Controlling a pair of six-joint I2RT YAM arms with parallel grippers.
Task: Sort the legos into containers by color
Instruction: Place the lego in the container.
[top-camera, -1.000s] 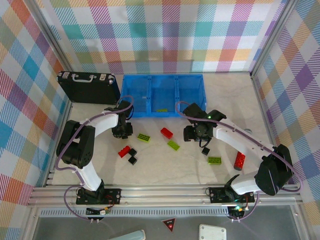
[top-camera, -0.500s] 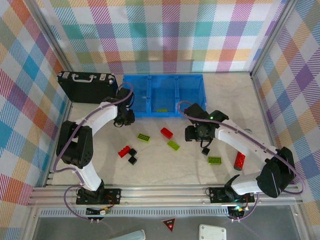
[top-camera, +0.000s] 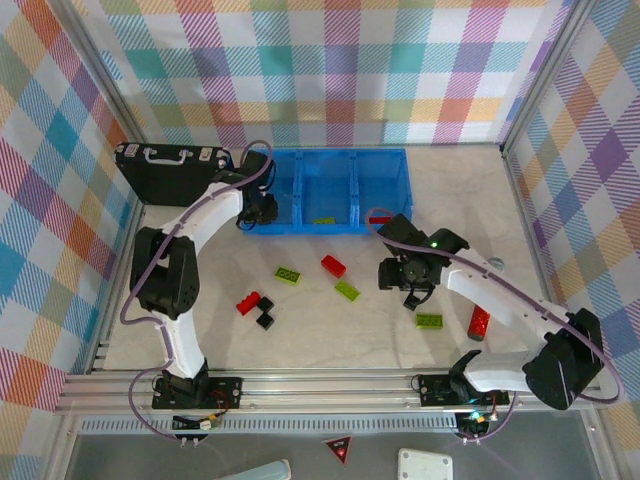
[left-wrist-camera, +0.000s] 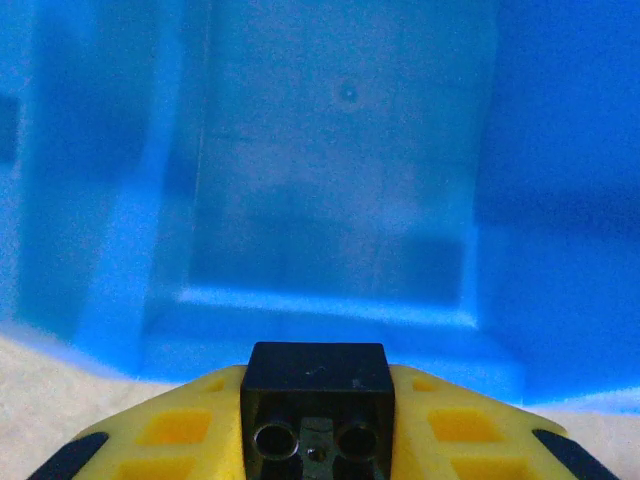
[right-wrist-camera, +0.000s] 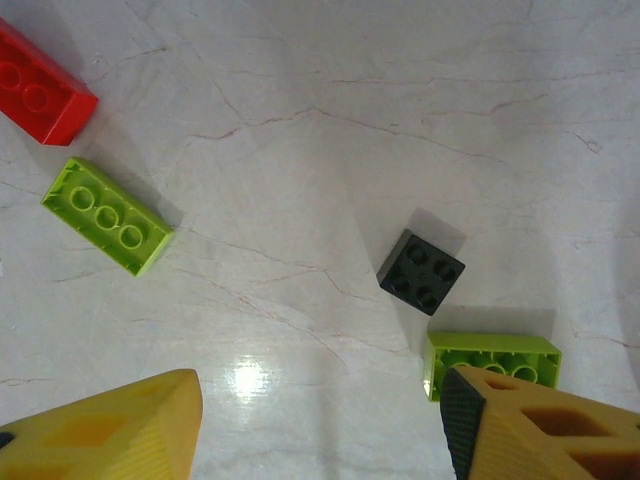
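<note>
Table (top-camera: 330, 345) count: two red bricks (top-camera: 333, 265), three green bricks (top-camera: 288, 275), three black cubes (top-camera: 265, 321). I see one green piece (top-camera: 323, 220) and one red piece (top-camera: 380, 219) in the blue bin (top-camera: 400, 158). Left gripper (top-camera: 260, 210) pinches a fourth cube (left-wrist-camera: 317, 385) at the bin's near wall, briefcase (top-camera: 175, 172) alongside. Right gripper (right-wrist-camera: 320, 410) gapes.

Top external looks down from behind over the whole tabletop (top-camera: 450, 190). Left wrist faces the blue bin (left-wrist-camera: 340, 150) closely; right wrist looks straight down at nearby tabletop.
</note>
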